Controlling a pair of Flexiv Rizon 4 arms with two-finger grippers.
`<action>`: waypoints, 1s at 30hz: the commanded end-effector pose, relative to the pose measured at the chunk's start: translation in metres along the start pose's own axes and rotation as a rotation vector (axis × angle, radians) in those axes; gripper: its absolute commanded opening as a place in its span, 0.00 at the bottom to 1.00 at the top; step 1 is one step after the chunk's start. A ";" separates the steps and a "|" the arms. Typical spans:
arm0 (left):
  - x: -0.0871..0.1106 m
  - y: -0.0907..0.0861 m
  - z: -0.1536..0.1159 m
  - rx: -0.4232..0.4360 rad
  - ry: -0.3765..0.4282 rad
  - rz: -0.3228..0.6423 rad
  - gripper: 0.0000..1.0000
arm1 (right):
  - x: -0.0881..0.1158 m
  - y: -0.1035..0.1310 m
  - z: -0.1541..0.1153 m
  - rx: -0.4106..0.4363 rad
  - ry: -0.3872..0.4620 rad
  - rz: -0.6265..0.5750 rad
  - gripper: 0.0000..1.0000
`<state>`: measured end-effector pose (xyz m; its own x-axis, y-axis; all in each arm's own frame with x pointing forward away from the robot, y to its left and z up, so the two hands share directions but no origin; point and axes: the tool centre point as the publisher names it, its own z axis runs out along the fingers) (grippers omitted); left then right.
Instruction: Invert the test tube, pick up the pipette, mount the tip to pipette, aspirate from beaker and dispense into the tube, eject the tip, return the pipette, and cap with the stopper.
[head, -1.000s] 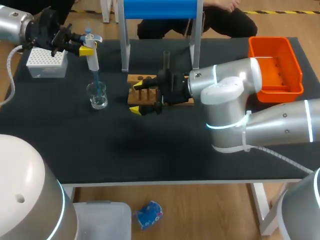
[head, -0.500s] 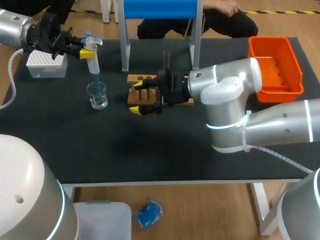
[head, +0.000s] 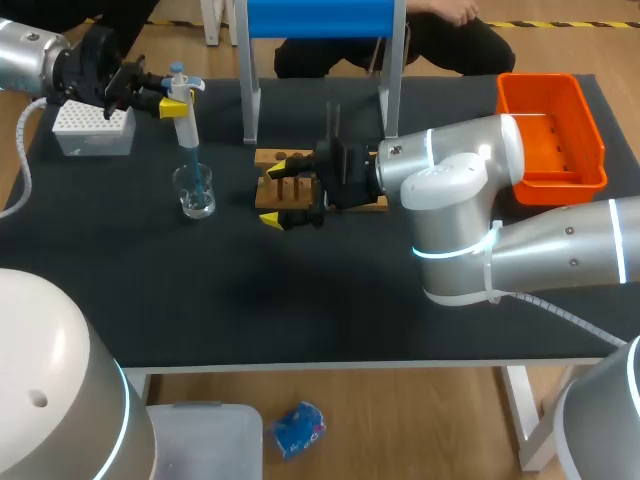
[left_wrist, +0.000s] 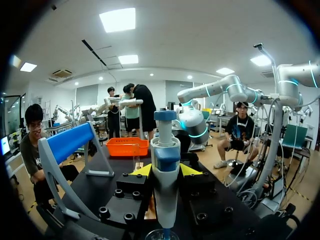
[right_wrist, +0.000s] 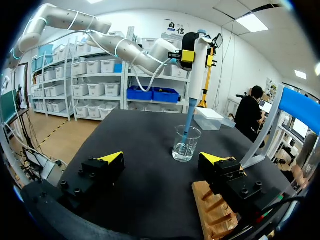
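My left gripper is shut on the white and blue pipette, which hangs upright at the table's back left. In the left wrist view the yellow fingertips press the pipette body from both sides. Its blue tip dips into the glass beaker, whose rim shows just under the pipette. My right gripper stands open at the left end of the wooden tube rack. From the right wrist, the beaker and pipette stand ahead of the open right gripper, with the rack under one finger.
A white tip box sits at the back left corner behind my left gripper. An orange bin is at the back right. A stand with a blue top rises behind the rack on two metal legs.
My left gripper has barely moved with the pipette and now holds still. The right arm has not moved.
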<state>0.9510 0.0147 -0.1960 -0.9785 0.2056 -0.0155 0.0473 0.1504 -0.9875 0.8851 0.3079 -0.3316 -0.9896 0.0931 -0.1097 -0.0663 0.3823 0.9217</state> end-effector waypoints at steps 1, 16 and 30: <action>-0.002 0.001 -0.002 0.002 0.008 0.002 0.00 | -0.006 0.017 -0.004 0.045 -0.001 0.034 1.00; -0.002 0.001 -0.002 0.002 0.008 0.002 0.00 | -0.046 0.099 -0.023 0.084 -0.087 0.057 1.00; -0.002 0.001 -0.002 0.002 0.008 0.002 0.00 | -0.046 0.099 -0.022 0.092 -0.088 0.062 1.00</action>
<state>0.9512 0.0148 -0.1961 -0.9784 0.2060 -0.0155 0.0472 0.1501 -0.9875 0.9211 0.3205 -0.2294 -0.9754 0.1992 -0.0942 0.0020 0.4353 0.9003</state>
